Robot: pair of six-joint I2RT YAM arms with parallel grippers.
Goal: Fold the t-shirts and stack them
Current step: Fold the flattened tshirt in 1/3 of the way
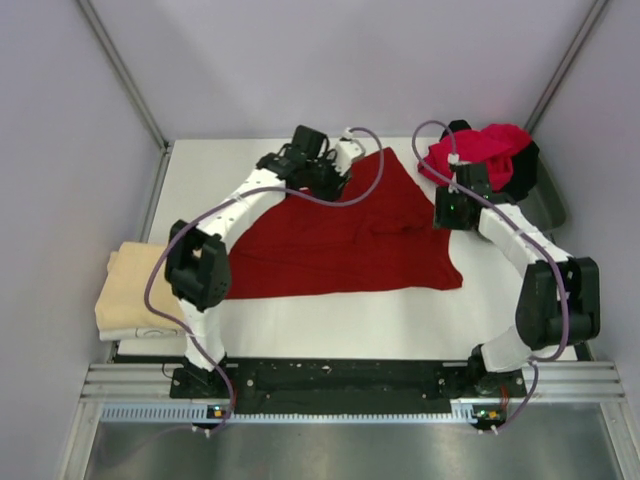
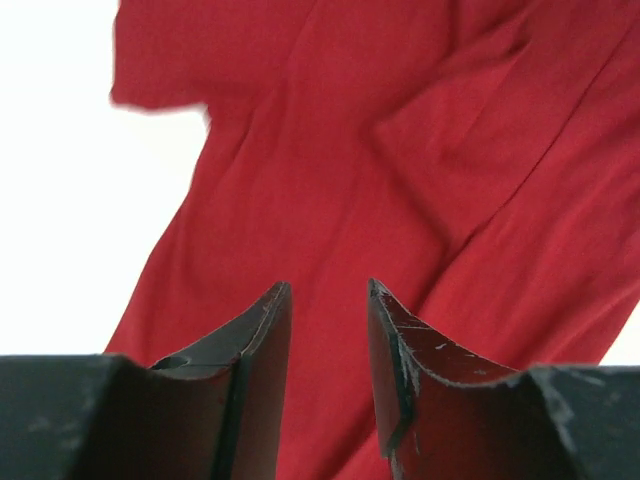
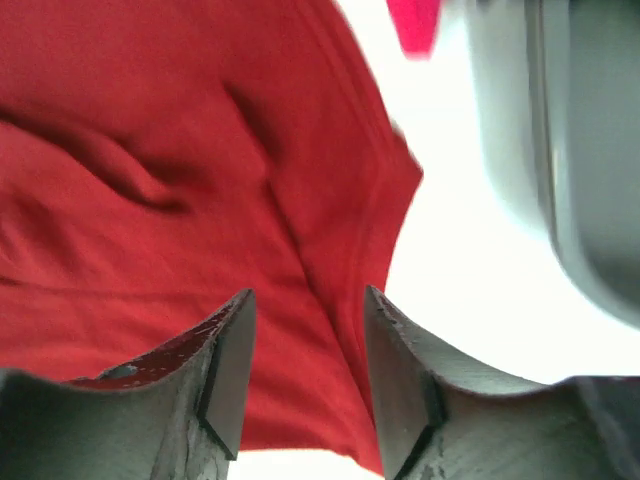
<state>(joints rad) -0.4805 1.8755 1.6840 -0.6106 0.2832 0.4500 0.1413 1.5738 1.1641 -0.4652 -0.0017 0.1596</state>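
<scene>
A dark maroon red t-shirt (image 1: 350, 240) lies spread and creased on the white table. My left gripper (image 1: 335, 180) is open well above the shirt; the left wrist view shows the cloth (image 2: 400, 150) between and beyond the gripper (image 2: 328, 290). My right gripper (image 1: 450, 212) is open over the shirt's right edge; the right wrist view shows the gripper (image 3: 308, 295) above the cloth (image 3: 150, 200). A folded pale beige t-shirt (image 1: 135, 290) lies at the left edge. A bright red t-shirt (image 1: 485, 150) is bunched at the back right over a black one (image 1: 528, 165).
A grey-green tray (image 1: 552, 208) stands at the back right under the bunched shirts; its wall shows in the right wrist view (image 3: 570, 150). White booth walls close in the table at the back and sides. The arm bases sit on the near rail.
</scene>
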